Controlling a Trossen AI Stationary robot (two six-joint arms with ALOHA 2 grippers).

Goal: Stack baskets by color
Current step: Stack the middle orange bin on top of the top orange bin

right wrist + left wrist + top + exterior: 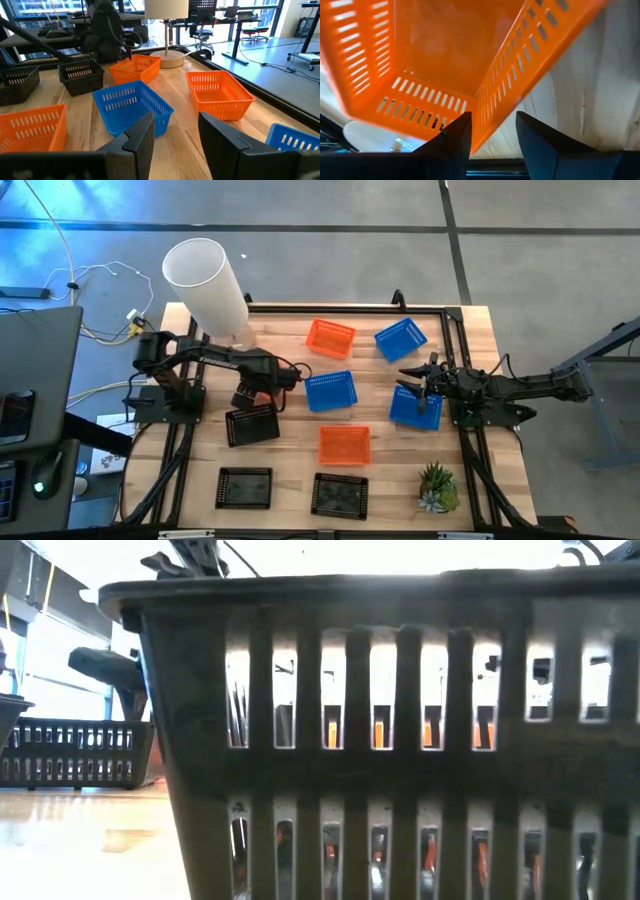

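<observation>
The wooden table point(470, 330) carries all items. The white cylinder lamp point(205, 275) stands at its far left corner.

**Left arm.** Locate the left gripper point(492, 122) just left of table centre, near the lamp base. Its fingers are open around one wall of the left orange basket point(445, 55). In the left wrist view the left orange basket sits tilted below this gripper. The high view does not show it clearly.

**Right arm.** Locate the right gripper point(412, 380) at the right side of the table, over the near-right blue basket point(415, 410). Its fingers point(142, 132) stand apart with nothing between them.

**Baskets on the table:**
- The far orange basket point(330, 337) lies beside the far blue basket point(401, 340).
- The centre blue basket point(331, 390) lies between the two grippers.
- The near orange basket point(344, 444) lies just in front of the centre blue basket.
- The left black basket point(252, 425) lies in front of the left gripper, slightly turned.
- The front-left black basket point(244, 488) and the front-centre black basket point(340, 495) lie along the front edge, apart from each other.

No two baskets on the table are nested.

The small green plant point(437, 486) stands at the front right corner.
</observation>
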